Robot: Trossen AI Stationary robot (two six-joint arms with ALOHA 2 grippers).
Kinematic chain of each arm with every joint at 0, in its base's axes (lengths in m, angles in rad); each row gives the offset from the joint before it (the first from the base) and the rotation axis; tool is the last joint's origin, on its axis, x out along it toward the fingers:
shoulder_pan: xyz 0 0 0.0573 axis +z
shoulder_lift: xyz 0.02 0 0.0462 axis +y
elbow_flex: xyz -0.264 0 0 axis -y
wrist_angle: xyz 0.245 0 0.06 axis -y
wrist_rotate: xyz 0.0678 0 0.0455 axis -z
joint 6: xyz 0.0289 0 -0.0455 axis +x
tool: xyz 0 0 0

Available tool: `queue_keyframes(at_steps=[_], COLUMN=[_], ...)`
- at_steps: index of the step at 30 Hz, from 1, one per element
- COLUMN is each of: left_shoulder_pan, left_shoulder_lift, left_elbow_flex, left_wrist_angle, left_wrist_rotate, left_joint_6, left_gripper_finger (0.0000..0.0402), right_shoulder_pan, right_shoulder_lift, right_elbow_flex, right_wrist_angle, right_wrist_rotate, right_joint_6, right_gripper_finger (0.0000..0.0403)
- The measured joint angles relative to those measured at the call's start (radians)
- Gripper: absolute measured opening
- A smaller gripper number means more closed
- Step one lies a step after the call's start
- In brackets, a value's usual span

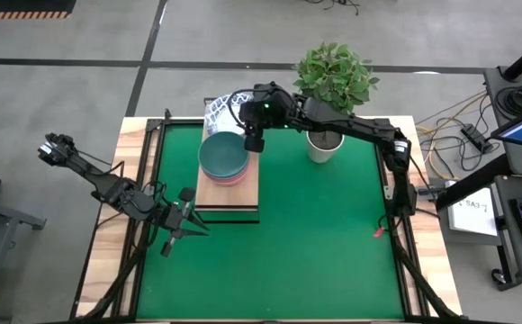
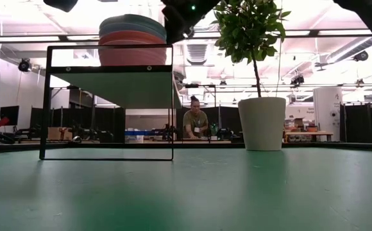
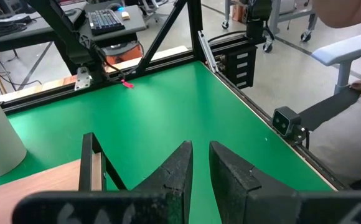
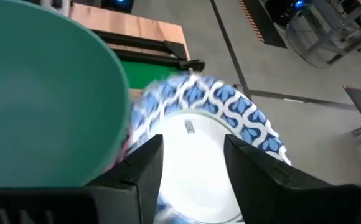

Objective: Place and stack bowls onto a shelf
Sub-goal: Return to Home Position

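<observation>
A stack of bowls stands on the light-wood shelf (image 1: pixel 229 193), with a teal bowl (image 1: pixel 222 155) on top and pink and red ones under it (image 2: pixel 133 54). Just beyond it, toward the far edge, are white bowls with blue patterned rims (image 1: pixel 216 112); what they stand on is hidden. My right gripper (image 1: pixel 254 139) hovers open at the white bowls. In the right wrist view its fingers (image 4: pixel 193 155) frame a white-and-blue bowl (image 4: pixel 199 121), with the teal bowl (image 4: pixel 43 93) beside it. My left gripper (image 1: pixel 185 221) waits by the shelf's near left corner, its fingers a narrow gap apart (image 3: pixel 199 168).
A white plant pot (image 1: pixel 324 146) with a leafy plant (image 1: pixel 335 76) stands right of the shelf, under my right arm. The shelf's black frame (image 2: pixel 45 102) rises from the green mat (image 1: pixel 324 243), which stretches to the near and right sides. A person sits in the room behind (image 2: pixel 195 122).
</observation>
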Motion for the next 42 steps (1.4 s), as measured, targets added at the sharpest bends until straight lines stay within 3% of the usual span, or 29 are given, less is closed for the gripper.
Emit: queue_keyframes(at_steps=[9, 18, 26, 34, 37, 42], left_shoulder_pan=[0.0, 0.0, 0.0, 0.0, 0.0, 0.0], left_shoulder_lift=[0.0, 0.0, 0.0, 0.0, 0.0, -0.017], left_elbow_flex=[0.0, 0.0, 0.0, -0.04, -0.076, -0.075], left_wrist_angle=[-0.001, -0.004, -0.003, 0.084, 0.138, 0.09], left_wrist_rotate=[0.0, 0.0, 0.0, 0.0, 0.0, 0.0], left_joint_6=[0.0, 0.0, -0.003, -0.03, -0.049, -0.095], left_gripper_finger=[0.0036, 0.0036, 0.0036, 0.0036, 0.0036, 0.0036], right_shoulder_pan=[0.037, 0.037, 0.079, 0.18, 0.225, 0.273], right_shoulder_lift=[-0.022, -0.019, -0.088, -0.255, -0.355, -0.512], right_elbow_flex=[0.0, -0.015, -0.046, -0.349, -0.538, -0.77], right_wrist_angle=[-0.004, -0.007, -0.083, -0.01, 0.111, 0.365], right_wrist_rotate=[-0.008, -0.008, -0.262, -0.271, -0.269, -0.202], right_joint_6=[0.022, 0.034, 0.038, 0.06, 0.098, 0.101], right_gripper_finger=[0.0163, 0.0098, 0.0039, 0.0018, 0.0018, 0.0018])
